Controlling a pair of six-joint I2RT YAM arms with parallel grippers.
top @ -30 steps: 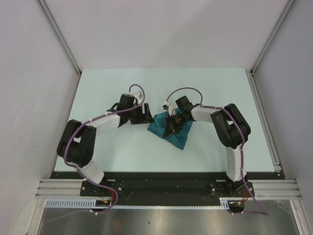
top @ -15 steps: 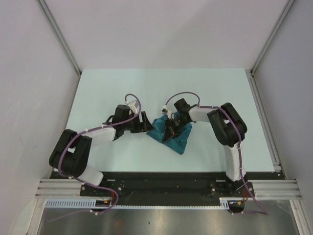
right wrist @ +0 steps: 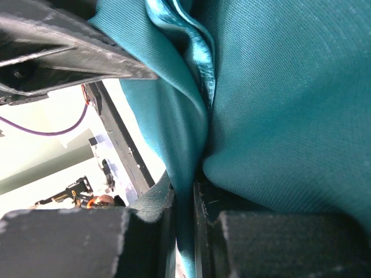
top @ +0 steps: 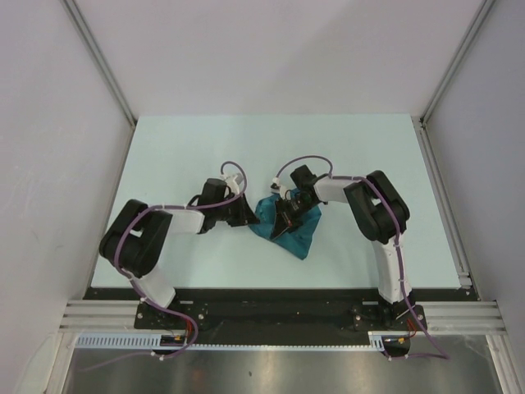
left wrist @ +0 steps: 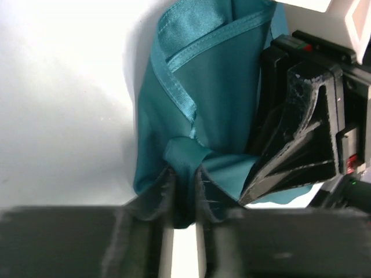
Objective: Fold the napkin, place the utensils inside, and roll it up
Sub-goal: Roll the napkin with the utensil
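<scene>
The teal napkin point(top: 297, 233) lies bunched near the middle of the table, between the two arms. My left gripper point(top: 248, 217) is at its left edge and shut on a pinched fold of the napkin point(left wrist: 191, 104); the fold runs down between the fingers point(left wrist: 152, 197). My right gripper point(top: 283, 223) sits over the napkin's top and is shut on another fold of the napkin point(right wrist: 278, 98), with cloth squeezed between its pads point(right wrist: 152, 202). In the left wrist view the right gripper's black finger point(left wrist: 301, 139) stands just right of the cloth. No utensils are in view.
The pale table point(top: 271, 148) is walled by white panels at back and sides. A black rail point(top: 271, 308) with both arm bases runs along the near edge. An aluminium rail point(top: 443, 197) borders the table's right side.
My left gripper moved right to the napkin's left edge and closed on a fold. The right gripper kept its hold and barely moved.
</scene>
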